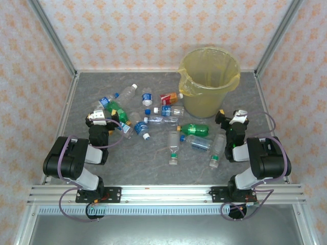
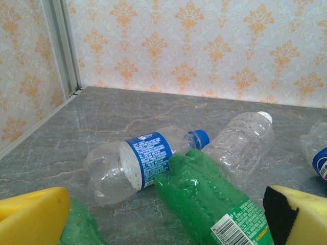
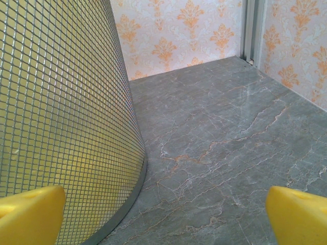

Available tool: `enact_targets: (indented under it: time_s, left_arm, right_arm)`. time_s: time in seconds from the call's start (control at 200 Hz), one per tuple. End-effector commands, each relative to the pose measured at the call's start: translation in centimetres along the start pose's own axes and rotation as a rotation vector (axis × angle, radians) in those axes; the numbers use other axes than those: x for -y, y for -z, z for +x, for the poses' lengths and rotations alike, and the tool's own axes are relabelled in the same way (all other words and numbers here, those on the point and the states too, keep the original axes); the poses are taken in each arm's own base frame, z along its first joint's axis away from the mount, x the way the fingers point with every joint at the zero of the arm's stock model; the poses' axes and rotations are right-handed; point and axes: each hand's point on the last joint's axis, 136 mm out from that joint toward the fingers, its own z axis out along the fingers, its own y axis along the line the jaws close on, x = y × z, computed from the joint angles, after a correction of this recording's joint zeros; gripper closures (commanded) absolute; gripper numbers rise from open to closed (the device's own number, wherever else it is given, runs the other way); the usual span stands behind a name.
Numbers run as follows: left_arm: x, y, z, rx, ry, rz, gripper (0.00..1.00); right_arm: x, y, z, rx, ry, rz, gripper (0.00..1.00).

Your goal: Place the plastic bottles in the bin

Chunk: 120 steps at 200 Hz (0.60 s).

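Lying between the gaping, empty left jaws: a green bottle (image 2: 207, 196).
Right jaws stand equally wide and empty beside the bin (image 3: 66, 102); grey marbled worktop (image 3: 219, 153), orange-patterned walls (image 2: 194, 46).

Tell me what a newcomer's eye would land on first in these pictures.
The big yellow bin stands at the back right of the grey table. To its left and front, plastic bottles lie scattered on their sides, mostly clear with blue labels, with a bright green bottle near the middle. Both arms sit at the near edge, the left gripper open beside the pile and the right gripper open beside the bin.
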Motion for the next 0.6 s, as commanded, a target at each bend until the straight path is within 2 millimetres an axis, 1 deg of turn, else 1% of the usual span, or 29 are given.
enact_targets:
  time_s: [0.0,0.115,0.185,0.21,0.25,0.27,0.31,0.345,0.375,0.445,0.526,0.536,0.596]
  left_arm:
    - [-0.5,-0.6,-0.6,0.01,0.023,-0.015,0.0]
    - [-0.8,-0.5,-0.7,0.014,0.029,-0.025,0.01]
    - [-1.3,-0.6,-1.3,0.016,0.04,-0.056,0.01]
    - [-1.3,-0.8,-1.8,0.017,0.044,-0.065,0.0]
    - [-1.5,-1.3,-2.1,-0.016,0.042,-0.086,0.01]
    - [-1.7,-1.5,-2.8,-0.014,0.047,-0.101,0.01]
    - [-2.1,-1.8,-3.5,-0.035,0.05,-0.134,0.01]
    - [-2.5,-1.9,-4.5,-0.032,0.072,-0.169,0.0]
    - [-2.9,-1.9,-5.7,-0.022,0.098,-0.194,0.01]
    - [-3.2,-2.1,-7.5,-0.042,0.133,-0.228,0.0]
    - [-3.6,-2.0,-8.9,-0.099,0.184,-0.274,0.01]
    - [-3.7,-2.1,-9.4,-0.094,0.192,-0.277,0.0]
    - [-3.7,-1.9,-10.2,-0.137,0.209,-0.291,0.0]
  right_arm:
    - [-0.2,-0.3,-1.0,0.026,0.006,-0.007,0.0]
    - [-0.2,-0.2,-1.1,0.031,0.005,-0.007,0.0]
    - [-0.3,-0.2,-1.3,0.031,0.005,-0.008,0.0]
    - [-0.3,-0.2,-1.6,0.031,0.004,-0.004,0.0]
    - [-0.1,-0.4,-1.9,0.018,0.0,0.012,0.0]
    - [-0.1,-0.5,-2.1,0.009,-0.004,0.021,0.0]
    - [0.2,-0.7,-2.4,-0.007,-0.014,0.045,0.0]
    - [0.3,-0.7,-3.0,-0.005,-0.021,0.059,0.0]
    - [0.3,-0.6,-3.4,0.001,-0.023,0.063,0.0]
    - [0.6,-0.1,-4.7,0.029,-0.045,0.08,0.0]
    - [0.9,0.5,-6.1,0.051,-0.083,0.103,0.0]
    - [0.9,0.5,-6.2,0.052,-0.088,0.106,0.0]
    - [1.1,0.9,-7.2,0.055,-0.134,0.124,0.0]
